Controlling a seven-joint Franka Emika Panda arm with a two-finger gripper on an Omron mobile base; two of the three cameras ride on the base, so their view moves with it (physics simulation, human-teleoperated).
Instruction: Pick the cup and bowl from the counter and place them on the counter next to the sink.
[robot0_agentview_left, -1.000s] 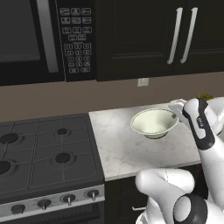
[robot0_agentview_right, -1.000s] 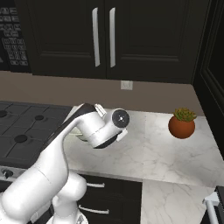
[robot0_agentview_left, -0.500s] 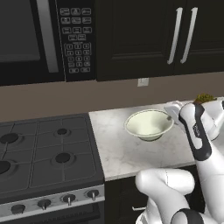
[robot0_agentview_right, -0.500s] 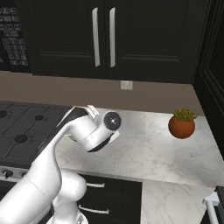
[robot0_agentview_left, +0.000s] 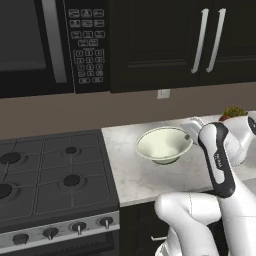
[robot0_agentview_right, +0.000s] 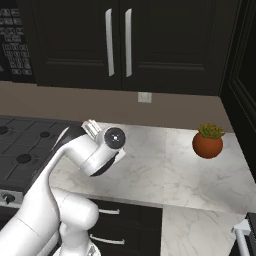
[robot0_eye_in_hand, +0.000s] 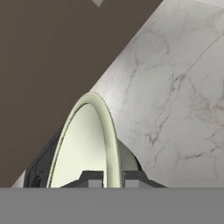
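Leftward across the left base view, the wide shallow pale cream-white bowl has travelled since a second ago, carried by the arm a short way toward the left end of the white-grey marbled stone desk; the arm's forearm has swung with it.

The two-finger hand is clenched on the bowl's thin rim: in the hand view one dark fingertip sits on each side of the rim, which runs up between them. In the left base view the hand grips the bowl at its right edge, and the bowl is slightly tilted. It seems raised just off the desk, though I cannot tell for certain whether its base touches the stone.

In the right base view the white arm bends over the left part of the desk, its wrist hiding the bowl.

Left of the bowl, a black gas stovetop with round burners adjoins the desk, knobs along its near edge. On the far right of the desk, well apart from the bowl, a small round terracotta pot with a green plant stands near the brown wall. A white wall outlet sits on that wall behind the desk. Above hang dark cabinets with long metal handles, and a black microwave with a keypad hangs over the stovetop.
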